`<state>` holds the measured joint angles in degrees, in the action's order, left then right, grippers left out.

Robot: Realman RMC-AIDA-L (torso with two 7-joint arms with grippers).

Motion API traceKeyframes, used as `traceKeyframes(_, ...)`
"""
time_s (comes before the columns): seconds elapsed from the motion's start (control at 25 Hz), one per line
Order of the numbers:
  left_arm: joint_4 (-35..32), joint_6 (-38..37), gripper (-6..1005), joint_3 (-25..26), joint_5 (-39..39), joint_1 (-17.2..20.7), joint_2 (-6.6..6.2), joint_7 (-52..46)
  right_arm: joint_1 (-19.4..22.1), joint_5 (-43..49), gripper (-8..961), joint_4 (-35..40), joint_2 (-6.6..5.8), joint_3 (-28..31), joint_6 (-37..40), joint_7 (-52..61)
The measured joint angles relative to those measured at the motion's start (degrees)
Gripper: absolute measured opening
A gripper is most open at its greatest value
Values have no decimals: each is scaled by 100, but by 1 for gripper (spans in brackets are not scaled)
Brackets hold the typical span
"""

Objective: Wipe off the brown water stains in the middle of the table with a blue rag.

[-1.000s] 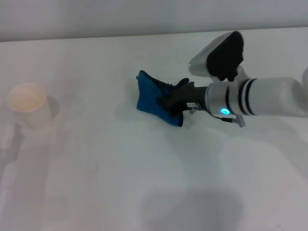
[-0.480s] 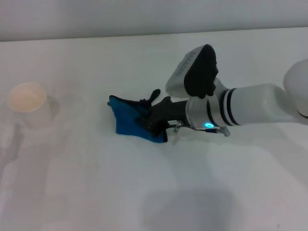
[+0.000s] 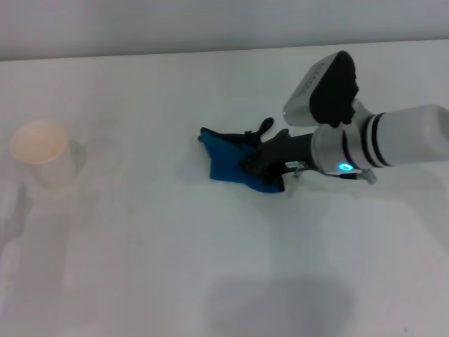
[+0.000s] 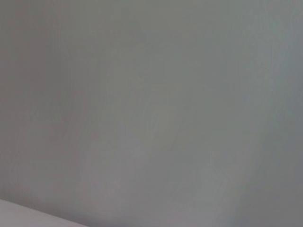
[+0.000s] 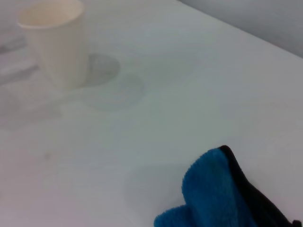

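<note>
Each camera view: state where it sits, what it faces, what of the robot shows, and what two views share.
Head: from above, looking down at the table; right arm's hand holds the blue rag.
Left wrist: faces a blank grey surface; no robot parts.
Right wrist: low over the table, facing the paper cup; no hand.
Shared by head and right wrist: rag, cup.

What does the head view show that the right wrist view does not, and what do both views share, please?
Only the head view shows the right claw pressed onto the blue rag, with the white forearm reaching in from the right. Only the right wrist view gives a close look at the rag's fluffy fold and black edging, and at the faint shadow beside the paper cup. Both show the rag, the cup and the white table. No brown stain is clearly visible in either. The left claw appears in neither.
</note>
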<state>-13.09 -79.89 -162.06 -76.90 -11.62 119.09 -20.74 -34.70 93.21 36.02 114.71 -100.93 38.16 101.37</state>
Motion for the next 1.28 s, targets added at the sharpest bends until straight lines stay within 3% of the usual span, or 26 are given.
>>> traceKeyframes(0.44, 8, 0, 893, -10, 1, 13, 0, 0, 27, 264, 93, 48, -174, 481, 440, -319)
traceKeyframes(0.88, 58, 0, 893, -9, 11, -14, 0, 0, 84, 328, 96, 102, -154, 723, 431, -734)
traceKeyframes(1.2, 61, -1, 893, -9, 1, -26, 0, 0, 587, 302, 295, 609, -10, 1383, 423, -1103)
traceKeyframes(1.28, 61, -1, 893, -9, 0, -35, 0, 0, 770, 148, 386, 774, 35, 1660, 476, -1178)
